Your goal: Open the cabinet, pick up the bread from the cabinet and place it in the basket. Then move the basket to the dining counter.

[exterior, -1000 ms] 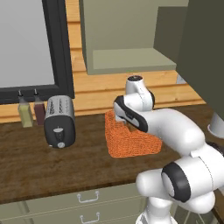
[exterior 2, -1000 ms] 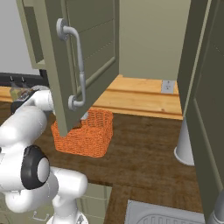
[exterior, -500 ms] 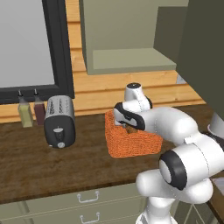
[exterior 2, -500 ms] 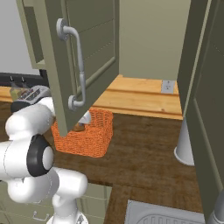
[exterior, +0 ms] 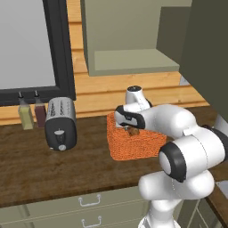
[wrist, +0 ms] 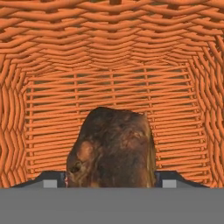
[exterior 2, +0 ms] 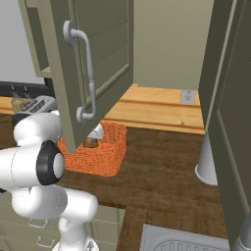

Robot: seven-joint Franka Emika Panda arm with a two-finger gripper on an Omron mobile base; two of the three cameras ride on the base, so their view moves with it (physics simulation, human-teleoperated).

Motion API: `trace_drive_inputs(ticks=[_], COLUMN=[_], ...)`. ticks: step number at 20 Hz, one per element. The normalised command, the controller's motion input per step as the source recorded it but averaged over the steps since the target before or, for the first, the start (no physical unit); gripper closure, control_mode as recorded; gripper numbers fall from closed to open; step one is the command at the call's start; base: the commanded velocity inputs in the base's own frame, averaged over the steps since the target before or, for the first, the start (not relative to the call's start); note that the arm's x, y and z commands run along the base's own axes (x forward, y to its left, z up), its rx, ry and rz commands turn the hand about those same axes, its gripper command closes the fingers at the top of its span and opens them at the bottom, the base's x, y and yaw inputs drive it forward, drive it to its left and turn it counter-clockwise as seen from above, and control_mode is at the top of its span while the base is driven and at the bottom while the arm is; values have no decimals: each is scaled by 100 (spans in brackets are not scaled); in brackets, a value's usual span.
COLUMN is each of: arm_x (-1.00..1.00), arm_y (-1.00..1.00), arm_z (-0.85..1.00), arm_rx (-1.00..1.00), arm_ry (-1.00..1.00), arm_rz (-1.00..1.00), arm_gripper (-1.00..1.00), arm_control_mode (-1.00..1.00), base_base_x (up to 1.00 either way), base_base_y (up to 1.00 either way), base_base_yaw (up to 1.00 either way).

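Hand view: bread (wrist: 113, 148) — dark-brown lumpy chunk — sits at 6 o'clock of the frame, right between the two end effector (wrist: 110, 180) finger tips (wrist: 50, 180), which stand apart on either side of it at the bottom edge. Jaws are wide; whether the pads actually touch the bread I cannot tell. All around it is the orange woven inside of the basket (wrist: 109, 52), floor and walls.

Left base view: basket (exterior: 133, 142) rests on the dark wood desk (exterior: 44, 173), roughly frame centre. White arm curls in from 4 o'clock, and the end effector (exterior: 131, 130) dips into the basket top, with the bread (exterior: 132, 132) a small brown spot at the rim line. Silver toaster (exterior: 60, 122) stands at 9 o'clock from the basket, well apart; two bottles (exterior: 32, 116) sit behind it against the wall under the dark-framed window (exterior: 31, 44). Olive drawers (exterior: 89, 209) with loop handles run under the desk edge. Cabinet (exterior: 129, 40) hangs above the basket at 12 o'clock, its interior shelf bare and visible.

Right base view: cabinet door (exterior 2: 90, 68) swung open toward the camera, silver bar handle (exterior 2: 86, 73) on it, partly covering the basket (exterior 2: 105, 152). Bread (exterior 2: 89, 142) peeks out inside the basket — just below the door's lower edge. A pale cone-shaped stand (exterior 2: 207, 162) is at 3 o'clock on the desk.
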Motion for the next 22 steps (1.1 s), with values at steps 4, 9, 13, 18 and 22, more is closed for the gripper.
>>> trace_drive_inputs(ticks=[4, 9, 13, 18, 22], arm_x=[0, -7, -36, -53, -51], arm_y=[0, 5, 4, 0, -5], arm_z=[0, 13, 45, 37, 24], arm_rx=[0, 0, 1, 12, 15], arm_ry=[-1, -5, 0, 1, 11], arm_rz=[-2, -8, -26, -38, -41], arm_gripper=[-100, -100, -100, -100, -100], arm_control_mode=[-100, -100, -100, -100, -100], base_base_x=[0, 0, 0, 0, 0], base_base_y=[0, 0, 0, 0, 0], base_base_yaw=[0, 0, 0, 0, 0])
